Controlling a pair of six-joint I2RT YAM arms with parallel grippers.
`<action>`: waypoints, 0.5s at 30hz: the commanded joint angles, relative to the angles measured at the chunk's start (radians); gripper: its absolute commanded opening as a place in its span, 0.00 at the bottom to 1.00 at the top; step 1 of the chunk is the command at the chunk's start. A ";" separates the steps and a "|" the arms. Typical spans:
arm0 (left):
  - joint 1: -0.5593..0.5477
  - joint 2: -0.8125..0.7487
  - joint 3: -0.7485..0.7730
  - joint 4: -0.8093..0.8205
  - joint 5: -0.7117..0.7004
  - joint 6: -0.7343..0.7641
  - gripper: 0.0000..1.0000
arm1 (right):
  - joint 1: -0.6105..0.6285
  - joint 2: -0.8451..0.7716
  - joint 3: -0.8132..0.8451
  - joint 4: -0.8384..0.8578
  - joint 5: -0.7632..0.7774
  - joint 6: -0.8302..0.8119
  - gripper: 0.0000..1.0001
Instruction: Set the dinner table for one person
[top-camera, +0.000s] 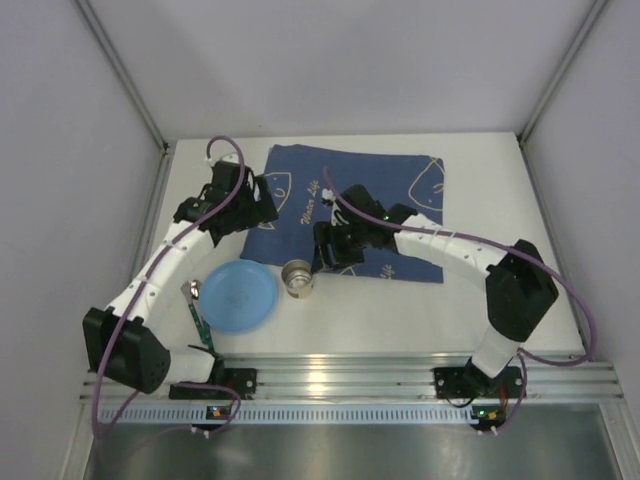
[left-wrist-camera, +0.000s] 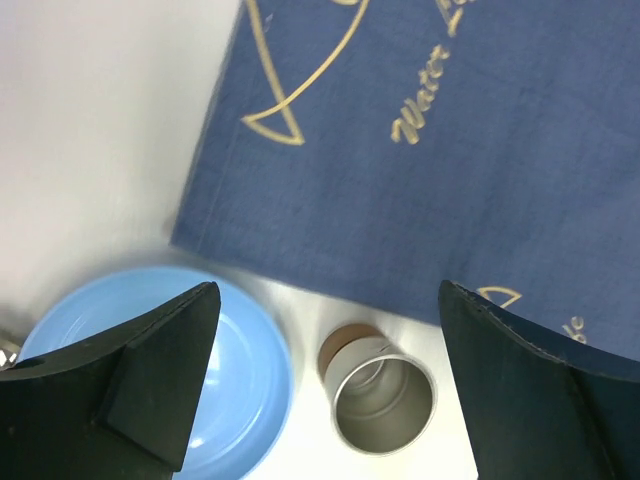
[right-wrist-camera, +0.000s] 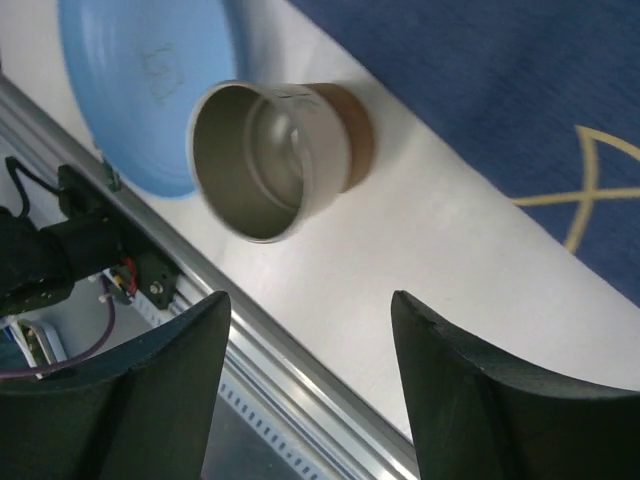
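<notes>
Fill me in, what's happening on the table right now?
Nothing is held. The left fingers and right fingers are both open and empty, above the dinner table. A blue plate, a metal cup and a green-handled utensil lie on it near the arms' bases, off the blue fish mat.

Pale walls (top-camera: 330, 60) stand at nine, twelve and three o'clock; a ribbed aluminium rail (top-camera: 350, 377) runs along six o'clock, evenly lit.
</notes>
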 joint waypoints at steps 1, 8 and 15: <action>0.009 -0.086 -0.056 -0.063 -0.051 -0.017 0.96 | 0.091 0.070 0.111 0.016 0.016 0.006 0.65; 0.011 -0.195 -0.102 -0.141 -0.089 -0.024 0.96 | 0.179 0.262 0.298 -0.151 0.173 0.016 0.60; 0.011 -0.263 -0.141 -0.163 -0.098 -0.032 0.96 | 0.221 0.392 0.489 -0.355 0.425 -0.026 0.59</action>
